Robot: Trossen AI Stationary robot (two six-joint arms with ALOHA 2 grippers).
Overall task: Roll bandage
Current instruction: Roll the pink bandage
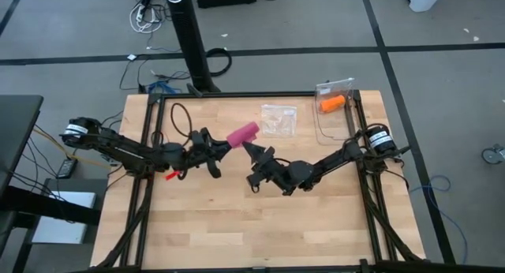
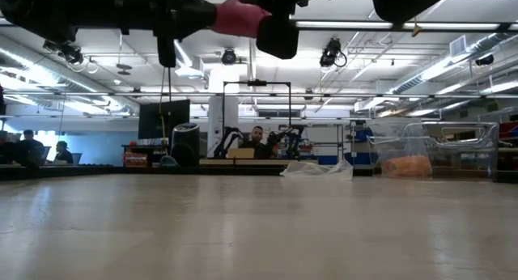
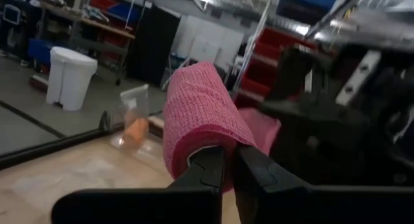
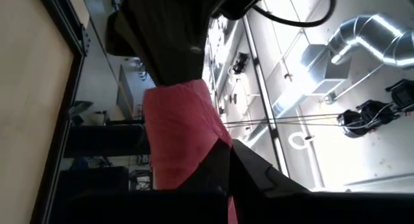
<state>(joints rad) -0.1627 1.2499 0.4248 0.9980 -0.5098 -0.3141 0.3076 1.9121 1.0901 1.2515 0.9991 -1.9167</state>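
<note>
The bandage (image 1: 243,133) is a magenta-pink roll held in the air over the middle of the table. It shows high up in the low view (image 2: 239,17). My left gripper (image 1: 224,146) is shut on it from the table's left. My right gripper (image 1: 248,147) is shut on it from the near right. Both wrist views show the roll reaching away from the fingers, the left wrist view (image 3: 197,114) and the right wrist view (image 4: 178,130). My left gripper pinches the wall of the roll at its left end (image 3: 206,151) between its two fingers, which come nearly level from the table's left. The roll is lifted clear of the table and points away from the fingers toward the far right. My right gripper pinches the pink fabric at the roll's near side (image 4: 208,151) between its two fingers, slanting in from the table's near right. I cannot tell whether it has one layer or several. The roll is clear of the table.
A clear box (image 1: 334,107) with an orange roll (image 1: 332,103) stands at the far right of the table. A clear plastic bag (image 1: 278,119) lies just beyond the bandage. The tabletop (image 1: 260,218) is bare wood toward the near edge. People sit far off in the room (image 2: 257,136).
</note>
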